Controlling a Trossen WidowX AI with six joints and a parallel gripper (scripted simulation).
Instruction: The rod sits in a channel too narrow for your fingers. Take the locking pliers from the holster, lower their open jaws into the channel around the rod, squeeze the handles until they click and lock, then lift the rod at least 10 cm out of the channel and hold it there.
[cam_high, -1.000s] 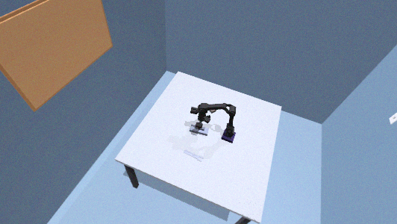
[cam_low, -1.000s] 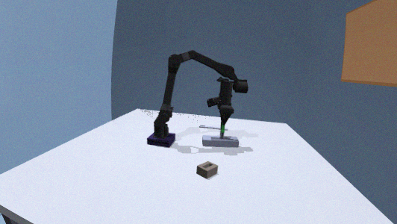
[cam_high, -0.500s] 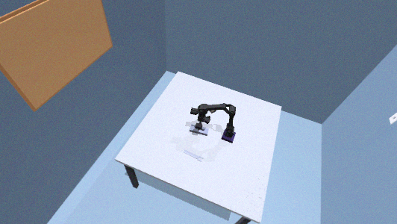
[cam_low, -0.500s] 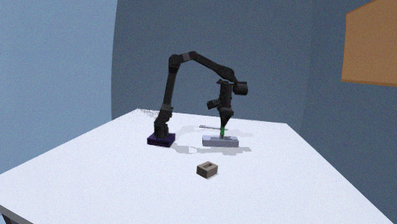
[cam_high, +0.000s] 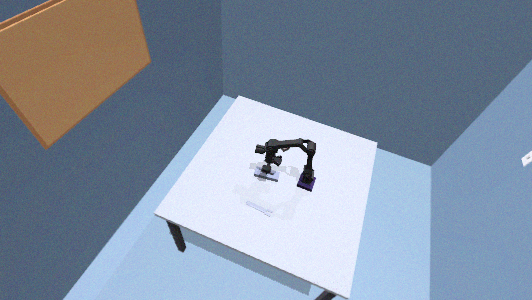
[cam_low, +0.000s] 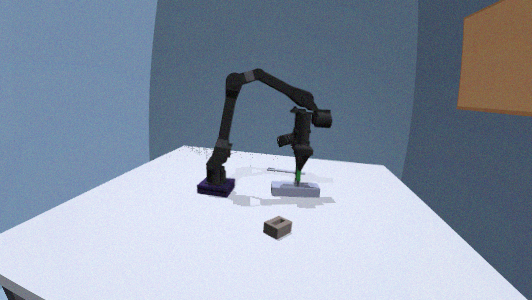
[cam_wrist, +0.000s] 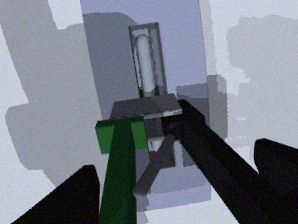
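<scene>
Down in the slot of the pale blue channel block (cam_high: 273, 177) (cam_low: 295, 191) (cam_wrist: 186, 50), the light rod (cam_wrist: 145, 62) lies unlifted, its near end hidden by the grey head of the locking pliers (cam_low: 298, 176) (cam_wrist: 122, 172). Those pliers are out of what looks to be the holster (cam_low: 273, 230), a small brown slotted box well apart on the white table (cam_high: 210, 200) (cam_low: 175, 220), so fetching the tool seems done. Their head is at the slot, but I can't tell how deep the jaws go, or whether they straddle the rod. Above, the gripper (cam_high: 267, 168) (cam_low: 300, 167) (cam_wrist: 177, 163) points down, fingers well spread on either side of the green and black handles; whether they grip them can't be told. With the handles spread, the lock looks unmade. Squeezing until it clicks, then lifting and holding, seem left, perhaps after more lowering.
</scene>
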